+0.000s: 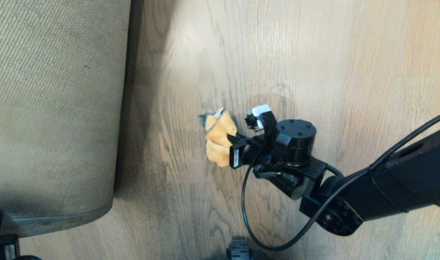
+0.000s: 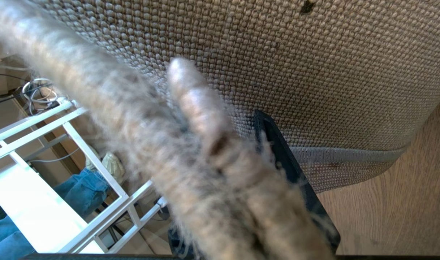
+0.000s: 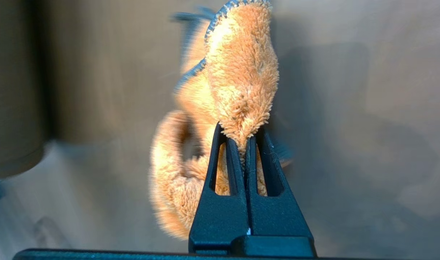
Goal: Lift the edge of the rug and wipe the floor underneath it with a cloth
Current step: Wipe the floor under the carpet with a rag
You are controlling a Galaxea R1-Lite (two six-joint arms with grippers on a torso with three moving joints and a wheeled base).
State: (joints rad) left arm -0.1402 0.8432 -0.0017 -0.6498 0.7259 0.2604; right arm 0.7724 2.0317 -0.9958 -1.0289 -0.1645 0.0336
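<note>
Right gripper (image 1: 230, 140) pinches the cloth (image 1: 219, 139) above the floor (image 1: 314, 65); left gripper (image 2: 277, 169), clamping the rug edge (image 1: 128, 94), should hold high while wiping goes lower, firmer

Cloth (image 1: 220, 139): orange-yellow fluffy pile, thin grey trim along edge.
Right gripper (image 3: 246, 144): matte black fingers pinched on cloth; white patch on camera block just beside cloth.
Floor (image 1: 350, 65): light brown wood grain, grey streaky lines, darker shadow band beside rug edge.
Rug edge (image 1: 128, 94): dark hem; backing next to it beige-tan, fine woven dotted pattern; pile side pale grey.
Frame (image 2: 43, 144) beyond rug: white.
</note>
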